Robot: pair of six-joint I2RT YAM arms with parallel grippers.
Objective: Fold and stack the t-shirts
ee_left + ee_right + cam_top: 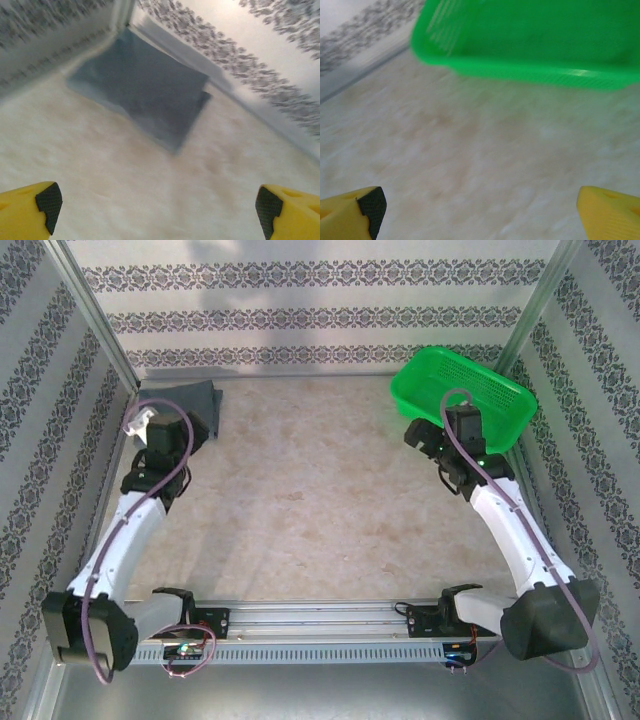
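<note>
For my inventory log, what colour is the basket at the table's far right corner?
Bright green. The basket shows best in the top external view.

So the table (300,510) is a beige, marbled-looking top. A folded grey t-shirt (190,400) lies flat in the far-left corner. The green basket (430,375) sits in the far-right corner, well apart from it.

No writing, label, brand, number or sign can be read in any of the views
</note>
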